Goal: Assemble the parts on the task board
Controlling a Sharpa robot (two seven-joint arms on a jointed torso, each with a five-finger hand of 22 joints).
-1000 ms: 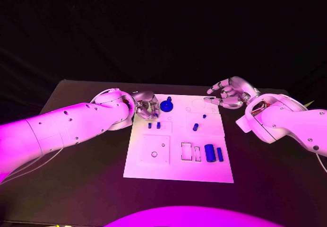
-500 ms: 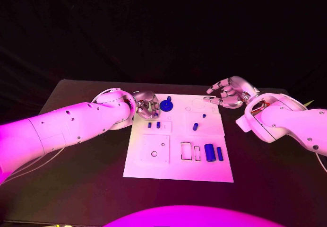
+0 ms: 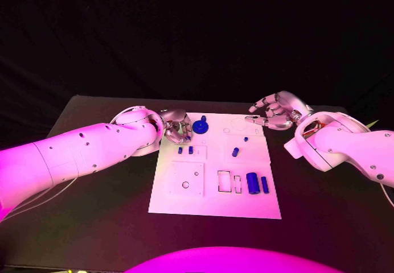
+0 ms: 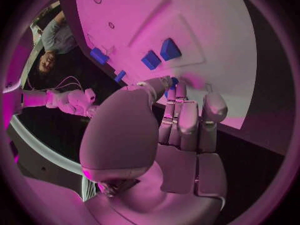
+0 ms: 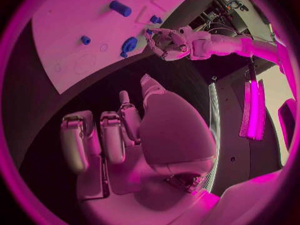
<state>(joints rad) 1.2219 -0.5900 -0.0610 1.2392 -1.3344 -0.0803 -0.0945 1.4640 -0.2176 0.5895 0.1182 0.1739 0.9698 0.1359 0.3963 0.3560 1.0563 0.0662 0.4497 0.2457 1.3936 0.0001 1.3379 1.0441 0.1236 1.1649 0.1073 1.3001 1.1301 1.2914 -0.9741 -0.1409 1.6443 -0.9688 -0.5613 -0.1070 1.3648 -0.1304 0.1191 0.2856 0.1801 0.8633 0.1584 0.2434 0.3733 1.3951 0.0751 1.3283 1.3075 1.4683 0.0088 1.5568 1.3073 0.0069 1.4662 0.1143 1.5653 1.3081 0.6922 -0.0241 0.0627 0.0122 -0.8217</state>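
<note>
left hand [image 3: 176,129] — at task board [image 3: 215,199] far-left corner | right hand [image 3: 275,112] — off far-right corner

left hand [image 3: 175,128] fingertips hidden over task board [image 3: 215,199]

Overhead head view; close wrist views

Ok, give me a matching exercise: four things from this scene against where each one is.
Things:
1. left hand
2. right hand
3. round blue part
4. two long blue parts

Places:
A. near right area of the board
B. off the board's far right corner, fingers apart, holding nothing
C. far left part of the board, next to the left hand
D. at the board's far left edge, fingers curled

Pairs: 1-D, 2-B, 3-C, 4-A
</note>
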